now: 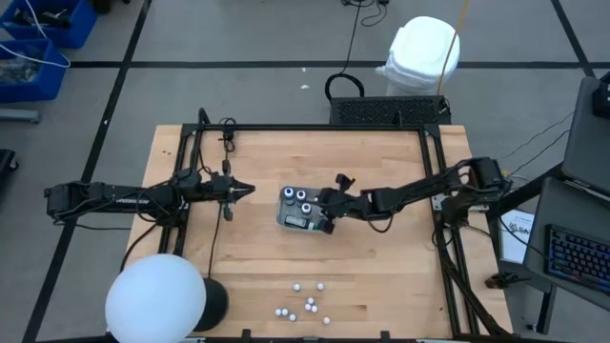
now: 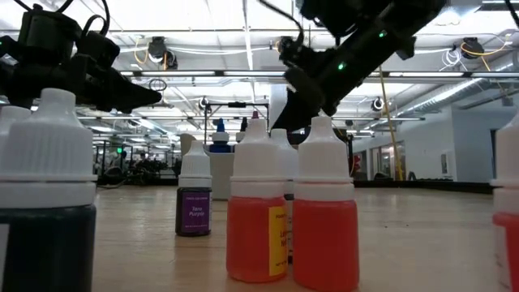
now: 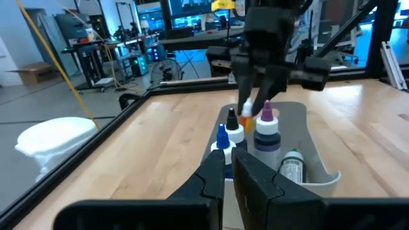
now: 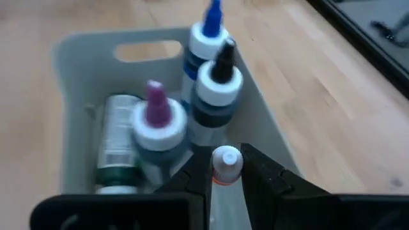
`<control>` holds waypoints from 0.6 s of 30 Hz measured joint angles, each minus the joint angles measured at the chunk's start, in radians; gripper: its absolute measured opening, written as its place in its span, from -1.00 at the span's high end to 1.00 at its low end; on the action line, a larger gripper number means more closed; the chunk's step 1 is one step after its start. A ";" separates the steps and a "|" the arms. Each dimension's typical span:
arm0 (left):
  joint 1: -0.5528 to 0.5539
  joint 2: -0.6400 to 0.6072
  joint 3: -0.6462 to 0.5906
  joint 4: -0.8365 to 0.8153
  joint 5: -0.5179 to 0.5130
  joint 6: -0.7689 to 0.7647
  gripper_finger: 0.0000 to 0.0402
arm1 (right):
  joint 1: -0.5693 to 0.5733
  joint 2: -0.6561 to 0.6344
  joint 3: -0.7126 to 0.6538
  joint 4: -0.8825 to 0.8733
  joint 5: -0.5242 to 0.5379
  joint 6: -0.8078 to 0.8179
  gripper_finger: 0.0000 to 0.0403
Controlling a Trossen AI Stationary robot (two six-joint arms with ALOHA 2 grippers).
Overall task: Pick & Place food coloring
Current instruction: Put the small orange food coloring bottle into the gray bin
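My right gripper (image 4: pixel 227 167) is clamped on a small white-capped orange food coloring bottle (image 4: pixel 225 163), held over the near end of the grey tray (image 4: pixel 77 57). Crowding it inside the tray: three taller bottles with blue (image 4: pixel 208 35), black (image 4: pixel 219 80) and purple tips (image 4: pixel 155 121), plus one lying flat (image 4: pixel 118 134). My left gripper (image 1: pixel 246 191) hovers pinched closed, empty, left of the tray. Loose bottles (image 1: pixel 307 303) cluster near the table's (image 1: pixel 381 276) front edge.

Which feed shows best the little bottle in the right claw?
Right wrist view: the white-capped orange bottle sits pinched between the right claw fingers over the tray. Left wrist shows it farther off. High and low views hide it behind the arm.
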 joint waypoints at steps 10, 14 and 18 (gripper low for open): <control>0.000 0.000 0.000 -0.001 -0.003 -0.001 0.82 | -0.025 0.076 0.008 0.003 0.006 0.035 0.75; 0.000 0.000 0.000 -0.002 -0.003 -0.003 0.82 | -0.037 0.096 0.008 0.008 -0.029 0.050 0.75; 0.000 0.000 0.000 -0.001 -0.002 -0.003 0.82 | -0.042 0.098 0.008 0.010 -0.049 0.051 0.75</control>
